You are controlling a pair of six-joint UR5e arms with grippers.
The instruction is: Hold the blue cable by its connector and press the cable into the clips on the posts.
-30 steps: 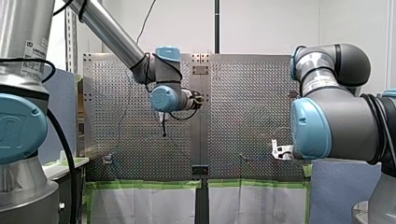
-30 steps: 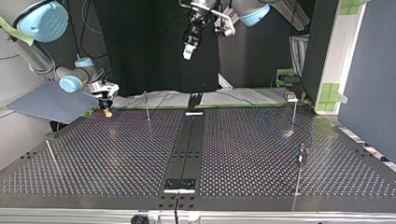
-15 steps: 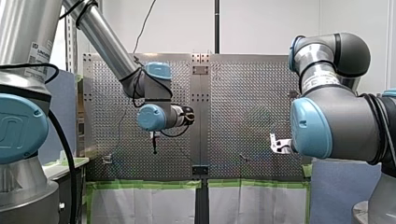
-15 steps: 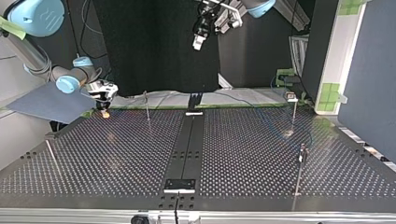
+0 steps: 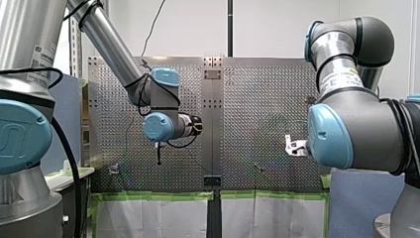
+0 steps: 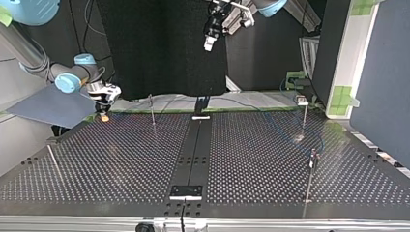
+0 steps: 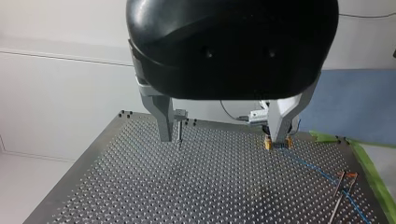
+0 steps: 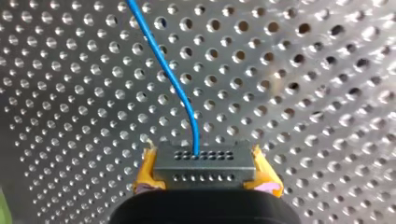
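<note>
Perforated metal fills the front view: the table (image 5: 257,99) spans the middle. My left arm (image 5: 119,49) reaches in from the left, its wrist out over the plate. My right arm (image 5: 346,129) bulks large at the right and hides most of its own tool.

From the top view, the right gripper (image 6: 104,116) sits low at the table's far edge, at the view's left, showing yellow pads. The left gripper (image 6: 209,43) hangs high above the middle, well apart from the surface. Thin posts (image 6: 152,110) stand upright on the plate.

Seen from the left wrist, the metal fingers (image 7: 161,121) are spread wide with nothing between them. The right gripper shows just behind one finger, down at the table. From it the cable (image 7: 317,169) runs across the holes toward two posts beside the table's edge.

At the right wrist, the black connector (image 8: 204,164) is clamped between the yellow pads (image 8: 144,175). The blue cable leaves its middle and curves away ahead over the table.
</note>
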